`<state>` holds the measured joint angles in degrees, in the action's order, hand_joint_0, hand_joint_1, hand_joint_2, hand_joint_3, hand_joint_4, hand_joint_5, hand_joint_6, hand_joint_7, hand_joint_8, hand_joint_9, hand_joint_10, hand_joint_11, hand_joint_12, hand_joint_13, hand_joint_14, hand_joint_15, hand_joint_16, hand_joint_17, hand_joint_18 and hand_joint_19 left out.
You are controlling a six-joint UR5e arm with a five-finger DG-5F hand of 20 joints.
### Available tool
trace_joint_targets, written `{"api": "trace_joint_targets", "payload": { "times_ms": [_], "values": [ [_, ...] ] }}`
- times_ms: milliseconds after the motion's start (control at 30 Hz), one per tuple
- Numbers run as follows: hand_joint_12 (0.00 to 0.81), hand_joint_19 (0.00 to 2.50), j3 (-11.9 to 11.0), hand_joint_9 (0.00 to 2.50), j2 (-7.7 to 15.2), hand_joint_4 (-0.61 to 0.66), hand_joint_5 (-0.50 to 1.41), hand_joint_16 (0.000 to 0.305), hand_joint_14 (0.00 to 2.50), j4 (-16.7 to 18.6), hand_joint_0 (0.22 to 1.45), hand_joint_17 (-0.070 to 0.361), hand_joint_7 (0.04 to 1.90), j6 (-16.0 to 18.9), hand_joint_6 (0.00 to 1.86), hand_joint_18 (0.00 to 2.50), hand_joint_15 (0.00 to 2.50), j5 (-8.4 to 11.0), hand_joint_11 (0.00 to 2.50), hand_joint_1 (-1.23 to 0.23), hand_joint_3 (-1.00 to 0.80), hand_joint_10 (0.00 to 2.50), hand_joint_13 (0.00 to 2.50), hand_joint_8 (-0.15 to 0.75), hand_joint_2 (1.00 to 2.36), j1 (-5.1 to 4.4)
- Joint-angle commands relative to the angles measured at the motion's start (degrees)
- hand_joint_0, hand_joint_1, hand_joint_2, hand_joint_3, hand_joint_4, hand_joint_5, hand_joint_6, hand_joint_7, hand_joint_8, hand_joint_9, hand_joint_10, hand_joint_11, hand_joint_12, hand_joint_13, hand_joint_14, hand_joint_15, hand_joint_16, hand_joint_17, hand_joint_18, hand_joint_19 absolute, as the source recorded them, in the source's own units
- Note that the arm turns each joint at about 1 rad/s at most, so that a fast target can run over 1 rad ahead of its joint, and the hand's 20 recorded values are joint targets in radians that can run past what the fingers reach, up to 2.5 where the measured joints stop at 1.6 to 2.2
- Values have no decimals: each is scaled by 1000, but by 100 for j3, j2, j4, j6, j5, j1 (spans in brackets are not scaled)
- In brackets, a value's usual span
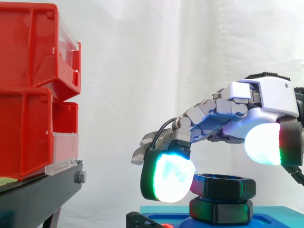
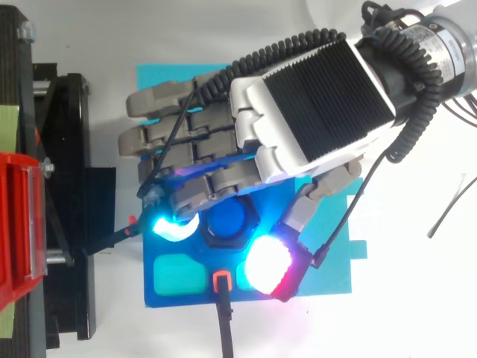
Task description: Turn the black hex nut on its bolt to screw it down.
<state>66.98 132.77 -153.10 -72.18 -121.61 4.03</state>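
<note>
A black hex nut (image 1: 223, 186) (image 2: 223, 240) sits on a blue bolt (image 2: 227, 220), above a second black hex piece (image 1: 221, 210) at the bolt's foot. The bolt stands on a blue base (image 2: 201, 298). My hand (image 1: 266, 102) (image 2: 313, 97) reaches in from the right and hovers over the nut. One bent finger's cyan-white pad (image 1: 173, 176) (image 2: 173, 226) rests against the nut's left side. The thumb's white-and-red pad (image 1: 263, 142) (image 2: 268, 262) hangs to the right, slightly above the nut and apart from it. The other fingers stretch out loosely above.
Red bins (image 1: 28, 95) (image 2: 19, 224) are stacked on a black stand (image 1: 38, 194) to the left. The blue base lies on a cyan plate (image 2: 328, 276). A small orange-framed part (image 2: 221, 282) with a black strap sits at the base's front edge.
</note>
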Motion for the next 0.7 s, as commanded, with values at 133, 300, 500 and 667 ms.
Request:
{"api": "trace_joint_targets", "payload": {
  "times_ms": [133, 300, 500, 667],
  "values": [
    [335, 140, 0, 488, 3, 245, -190, 39, 5, 8, 501, 87, 776, 3, 744, 109, 151, -109, 428, -321, -500, 10, 403, 313, 1000, 80],
    [334, 143, 0, 488, -6, 247, -189, 39, 5, 26, 500, 87, 773, 3, 743, 108, 150, -214, 426, -323, -500, 10, 401, 314, 1000, 159],
    [334, 143, -167, 488, -6, 241, -186, 39, 5, 8, 501, 87, 811, 29, 719, 106, 150, -258, 427, -323, -500, 10, 399, 313, 1000, 185],
    [329, 137, -185, 490, -6, 241, -185, 38, 5, 44, 500, 85, 813, 143, 716, 94, 149, -241, 437, -324, -500, 10, 393, 314, 1000, 168]
  ]
}}
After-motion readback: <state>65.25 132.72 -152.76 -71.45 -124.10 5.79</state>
